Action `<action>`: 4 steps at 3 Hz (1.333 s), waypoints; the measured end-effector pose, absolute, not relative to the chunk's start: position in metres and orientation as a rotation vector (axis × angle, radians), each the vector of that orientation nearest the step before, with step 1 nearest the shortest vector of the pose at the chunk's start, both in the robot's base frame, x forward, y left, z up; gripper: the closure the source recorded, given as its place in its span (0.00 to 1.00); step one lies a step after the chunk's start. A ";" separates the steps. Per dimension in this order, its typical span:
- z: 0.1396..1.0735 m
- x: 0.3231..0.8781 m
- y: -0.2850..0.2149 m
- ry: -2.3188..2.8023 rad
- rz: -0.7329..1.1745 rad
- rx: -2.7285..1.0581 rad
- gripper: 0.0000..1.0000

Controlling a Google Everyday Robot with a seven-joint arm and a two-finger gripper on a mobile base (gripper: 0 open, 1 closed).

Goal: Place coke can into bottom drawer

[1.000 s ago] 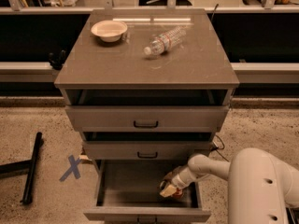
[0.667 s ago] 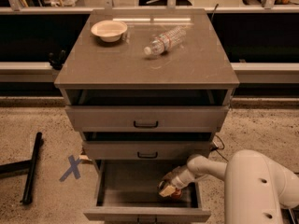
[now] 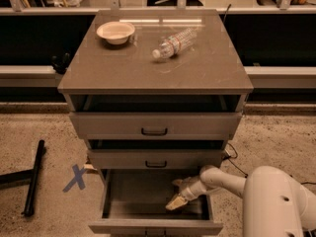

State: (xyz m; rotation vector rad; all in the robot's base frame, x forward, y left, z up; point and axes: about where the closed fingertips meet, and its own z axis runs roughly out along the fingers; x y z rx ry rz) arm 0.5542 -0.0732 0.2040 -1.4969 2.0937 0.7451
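The bottom drawer (image 3: 148,225) of the grey cabinet is pulled open, with its dark inside in view. My gripper (image 3: 177,194) reaches in from the right and sits low inside the drawer, right of the middle, at the end of my white arm (image 3: 222,179). No red coke can shows clearly; it may be hidden in the shadow at the gripper.
The two shallower drawers (image 3: 154,126) above are slightly open. On the cabinet top (image 3: 98,73) lie a clear water bottle (image 3: 174,43) and a pale bowl (image 3: 115,32). A black bar (image 3: 33,177) and a blue X mark (image 3: 76,177) are on the floor at the left. My white base (image 3: 279,204) stands at the right.
My gripper has opened fully. The gripper stays inside the bottom drawer, at most a little to the left.
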 end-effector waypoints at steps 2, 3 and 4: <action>0.246 0.550 -0.105 2.055 0.728 -1.407 0.00; 0.282 0.545 -0.128 2.049 0.691 -1.399 0.00; 0.308 0.530 -0.151 2.097 0.703 -1.405 0.00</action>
